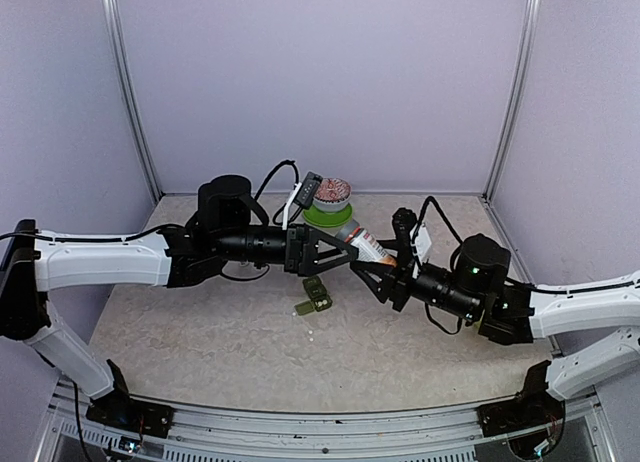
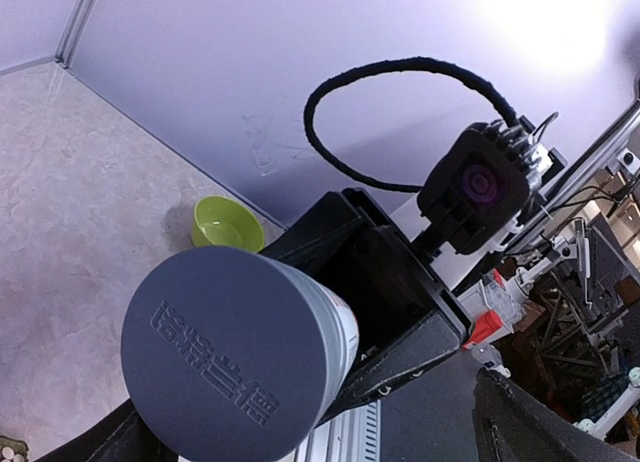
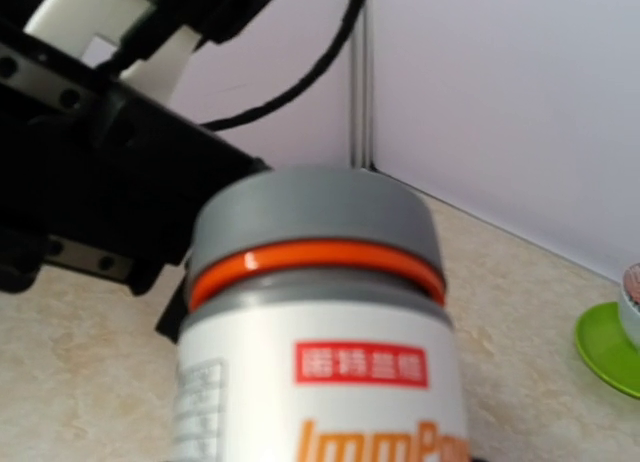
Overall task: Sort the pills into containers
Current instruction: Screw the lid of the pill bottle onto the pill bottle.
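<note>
A white pill bottle with a grey cap and orange ring is held in the air between both arms. My left gripper is open at the grey embossed cap, with one black finger beside it. My right gripper is shut on the bottle's body; its own fingers are hidden in the right wrist view. The dark green containers strip lies on the table below the bottle, some lids standing open. A few pale specks near it may be pills.
A patterned bowl on a green plate stands behind the bottle; the plate's edge also shows in the right wrist view. A lime-green bowl sits by the wall. Purple walls close in the back and sides.
</note>
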Tool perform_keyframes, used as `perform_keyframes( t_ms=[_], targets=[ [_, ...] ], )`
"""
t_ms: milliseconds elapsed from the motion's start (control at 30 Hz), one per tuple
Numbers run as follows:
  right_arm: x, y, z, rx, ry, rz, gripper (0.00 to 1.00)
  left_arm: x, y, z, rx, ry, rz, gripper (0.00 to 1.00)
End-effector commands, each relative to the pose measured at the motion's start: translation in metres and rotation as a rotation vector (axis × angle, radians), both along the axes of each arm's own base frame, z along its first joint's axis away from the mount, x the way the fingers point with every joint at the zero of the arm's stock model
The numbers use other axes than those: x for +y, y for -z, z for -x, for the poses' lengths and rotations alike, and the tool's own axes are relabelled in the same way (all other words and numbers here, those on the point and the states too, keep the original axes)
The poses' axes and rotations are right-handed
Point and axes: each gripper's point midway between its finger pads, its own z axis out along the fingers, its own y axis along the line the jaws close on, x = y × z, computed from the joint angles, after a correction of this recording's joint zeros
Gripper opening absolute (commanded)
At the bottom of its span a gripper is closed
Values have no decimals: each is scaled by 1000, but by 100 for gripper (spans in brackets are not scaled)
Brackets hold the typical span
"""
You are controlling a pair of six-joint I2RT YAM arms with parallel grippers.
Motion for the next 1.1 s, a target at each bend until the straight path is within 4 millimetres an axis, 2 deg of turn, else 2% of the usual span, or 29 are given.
perform_keyframes(
  t_ms=[0,267,567,800,1067],
  targets=[
    [14,3,-5,-8,18,44,38,-3,-20,-3,-46,-13,47,99],
    [47,31,5,8,-36,142,38,-1,-21,-8,-73,-51,28,99],
    [54,43,10,29,-55,159,37,2,-30,-7,-92,-56,52,99],
    [34,26,6,-23,14,128,38,13,-29,-15,-60,-91,49,99],
    [4,7,-8,-69,138,103,39,17,-13,-20,-18,-110,8,99]
  ],
)
